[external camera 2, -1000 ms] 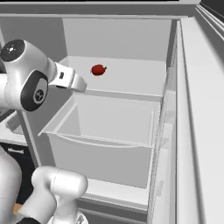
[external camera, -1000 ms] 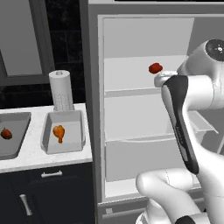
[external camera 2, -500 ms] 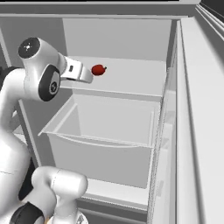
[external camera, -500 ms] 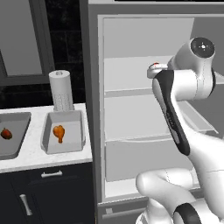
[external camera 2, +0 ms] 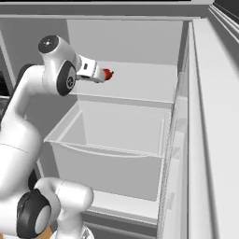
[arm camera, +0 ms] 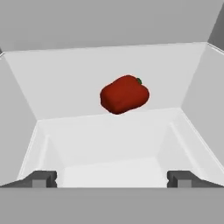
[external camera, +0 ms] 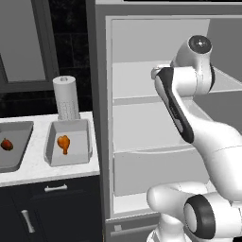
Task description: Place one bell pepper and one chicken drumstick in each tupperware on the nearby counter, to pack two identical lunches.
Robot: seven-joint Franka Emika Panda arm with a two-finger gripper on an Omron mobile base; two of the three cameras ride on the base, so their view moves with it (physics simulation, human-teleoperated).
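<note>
- The arm is reaching into the open fridge [external camera: 156, 142], with its gripper [arm camera: 112, 178] pointing at a red bell pepper [arm camera: 124, 94] that is sitting on a white shelf [external camera 2: 140, 84] near the back wall.
- The jaws are standing wide apart, one tip at each side of the hand view, and nothing is sitting between them; the pepper is lying ahead of the tips, not touching them.
- From the right base view, the hand is showing just beside the pepper, on its left, above a clear drawer [external camera 2: 112, 154].
- Over on the counter [external camera: 38, 165], left of the fridge, one tub [external camera: 68, 144] is holding an orange drumstick [external camera: 63, 143] and no pepper that I can see.
- A second tub [external camera: 12, 149] is sitting further left, cut off by the picture's edge, with something reddish-brown [external camera: 6, 144] inside (too small for me to say whether it is a drumstick or a pepper).
- A roll of paper towel [external camera: 66, 98] is standing upright just behind the nearer tub.
- As I am judging it, the packing is partly done: each tub is carrying at least one item, and the nearer one is lacking its pepper.
- What is left, as far as I can tell, is closing on this pepper, carrying it out of the fridge and setting it in the tub that needs it.
</note>
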